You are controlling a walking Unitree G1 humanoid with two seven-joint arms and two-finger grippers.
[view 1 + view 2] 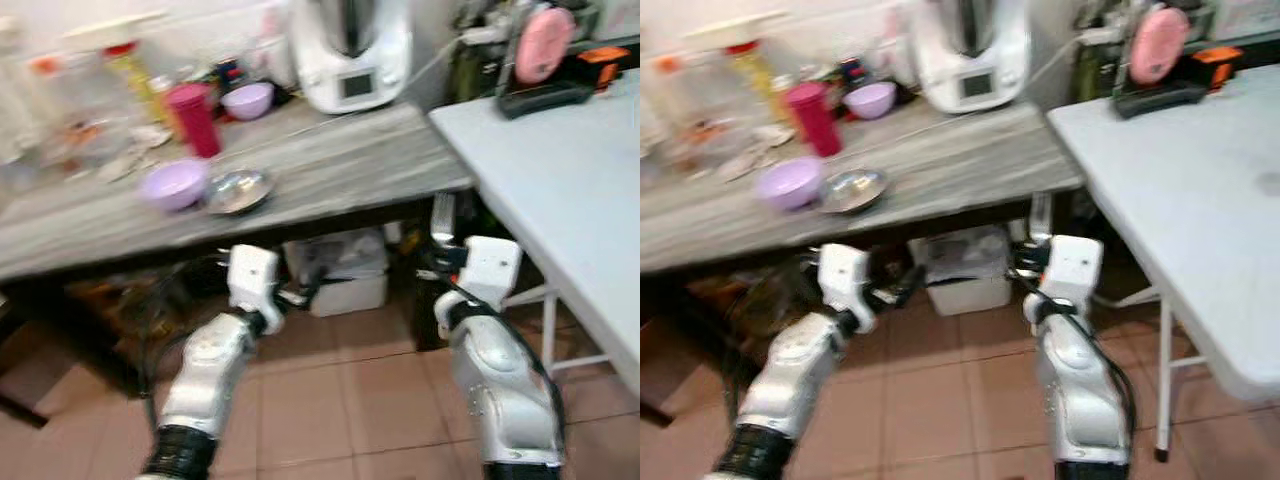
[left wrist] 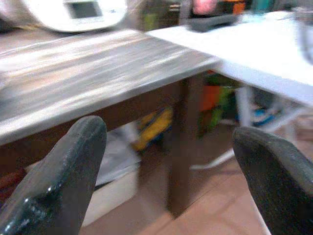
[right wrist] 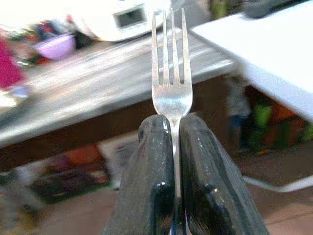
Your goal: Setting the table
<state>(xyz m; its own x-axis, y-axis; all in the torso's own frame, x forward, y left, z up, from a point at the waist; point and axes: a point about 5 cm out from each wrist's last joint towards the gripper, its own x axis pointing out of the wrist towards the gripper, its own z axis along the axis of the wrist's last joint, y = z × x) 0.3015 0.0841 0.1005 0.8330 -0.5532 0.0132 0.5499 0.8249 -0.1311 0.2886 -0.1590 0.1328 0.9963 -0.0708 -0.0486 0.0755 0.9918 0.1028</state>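
Note:
My right gripper [image 3: 173, 123] is shut on a silver fork [image 3: 171, 73], whose tines point up past the fingertips. In the eye views the fork [image 1: 441, 215] stands upright below the corner of the grey wooden counter [image 1: 340, 165]. My left gripper [image 2: 168, 139] is open with nothing between its fingers [image 2: 73, 161], and it is held low in front of the counter's edge [image 1: 298, 294]. On the counter lie a purple bowl [image 1: 174, 184] and a shallow metal dish [image 1: 238, 190] side by side. A white table [image 1: 560, 170] stands to the right.
A magenta cup [image 1: 195, 120], a second purple bowl [image 1: 248, 100] and a white kitchen machine [image 1: 352, 50] stand at the counter's back, with jars at the left. A white box [image 1: 345, 275] sits under the counter. A pink object [image 1: 543, 42] is at the white table's far end. The floor is tiled.

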